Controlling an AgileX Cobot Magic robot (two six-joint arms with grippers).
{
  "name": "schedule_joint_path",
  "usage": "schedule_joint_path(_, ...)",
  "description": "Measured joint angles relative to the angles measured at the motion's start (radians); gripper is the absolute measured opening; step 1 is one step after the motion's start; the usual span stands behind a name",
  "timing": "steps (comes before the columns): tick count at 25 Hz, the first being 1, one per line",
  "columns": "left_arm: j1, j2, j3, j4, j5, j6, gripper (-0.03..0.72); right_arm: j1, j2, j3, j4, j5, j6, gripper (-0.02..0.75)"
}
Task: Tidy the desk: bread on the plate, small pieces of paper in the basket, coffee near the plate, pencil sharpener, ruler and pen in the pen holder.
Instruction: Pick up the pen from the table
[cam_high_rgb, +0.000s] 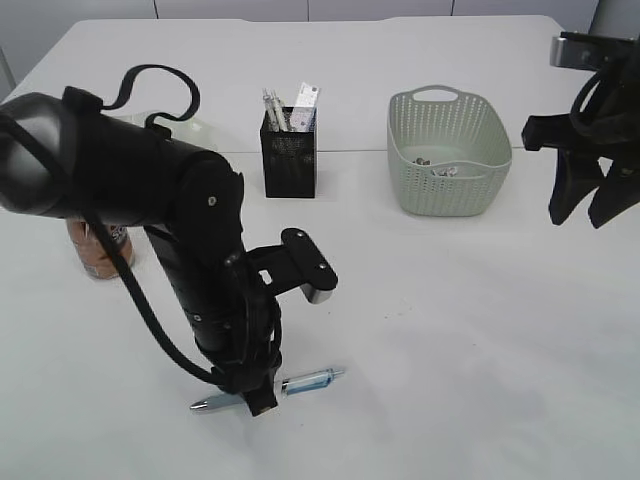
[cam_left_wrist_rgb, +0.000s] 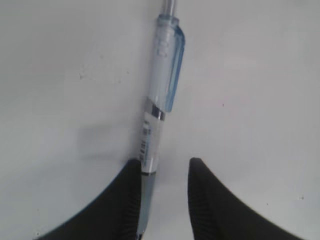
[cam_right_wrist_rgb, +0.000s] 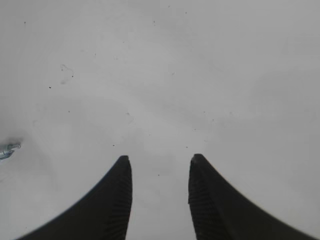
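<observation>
Pen step: left tool (cam_left_wrist_rgb: 164, 200) half-open astride the clear blue-clipped plastic pen (cam_left_wrist_rgb: 159, 105) on the white desk (cam_high_rgb: 480, 330), nothing gripped; next close, lift. Right tool (cam_right_wrist_rgb: 160, 200) half-open, empty.

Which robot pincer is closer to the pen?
The left. The left pincer is down at the pen, open, with the pen's barrel close to one finger. The right pincer hangs open over bare desk, far off beside the basket.

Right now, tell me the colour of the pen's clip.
Translucent light blue; the pen shows best in the left wrist view.
</observation>
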Motion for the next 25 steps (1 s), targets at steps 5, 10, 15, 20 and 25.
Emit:
schedule_joint_path(5, 0.000, 0.034, -0.068, 0.000, 0.007, 0.000, 0.239, 0.000, 0.000, 0.000, 0.000, 0.000, 0.000, 0.283)
schedule_joint_path(10, 0.000, 0.060, -0.083, -0.003, 0.035, 0.002, 0.238, 0.000, 0.000, 0.000, 0.000, 0.000, 0.000, 0.283)
schedule_joint_path(15, 0.000, 0.071, -0.083, -0.022, 0.046, 0.013, 0.237, 0.000, 0.000, 0.000, 0.000, 0.000, 0.000, 0.283)
schedule_joint_path(20, 0.000, 0.071, -0.083, -0.037, 0.046, 0.034, 0.237, 0.000, 0.000, 0.000, 0.000, 0.000, 0.000, 0.283)
schedule_joint_path(25, 0.000, 0.073, -0.083, -0.040, 0.046, 0.039, 0.237, 0.000, 0.000, 0.000, 0.000, 0.000, 0.000, 0.283)
